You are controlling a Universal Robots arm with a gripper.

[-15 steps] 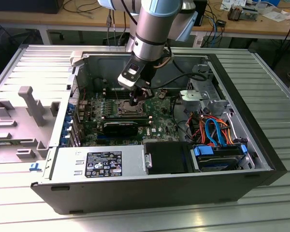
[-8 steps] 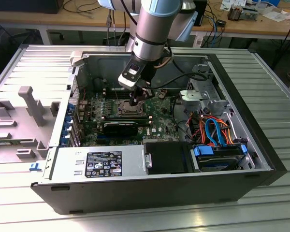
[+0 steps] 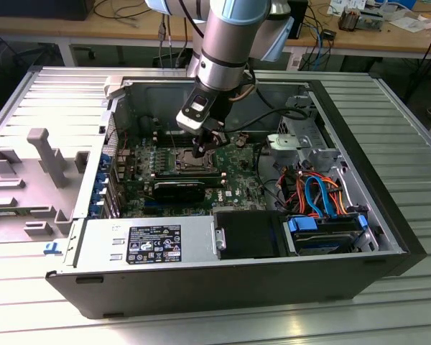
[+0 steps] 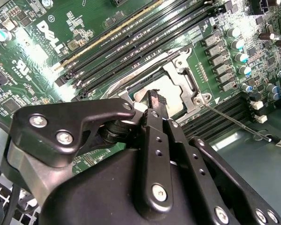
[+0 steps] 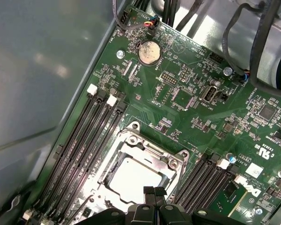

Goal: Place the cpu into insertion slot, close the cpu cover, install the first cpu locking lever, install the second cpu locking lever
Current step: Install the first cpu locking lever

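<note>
first wrist view puts your end effector (image 5: 154,191) low over the insertion slot (image 5: 111,165), pressed together on nothing, likely so it can push rather than pinch. the cpu (image 5: 131,176) sits inside, framed by the lowered cpu cover (image 5: 152,149).

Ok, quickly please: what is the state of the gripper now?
Gripper: jaws closed, nothing seen between them, tips just above the cpu.
</note>
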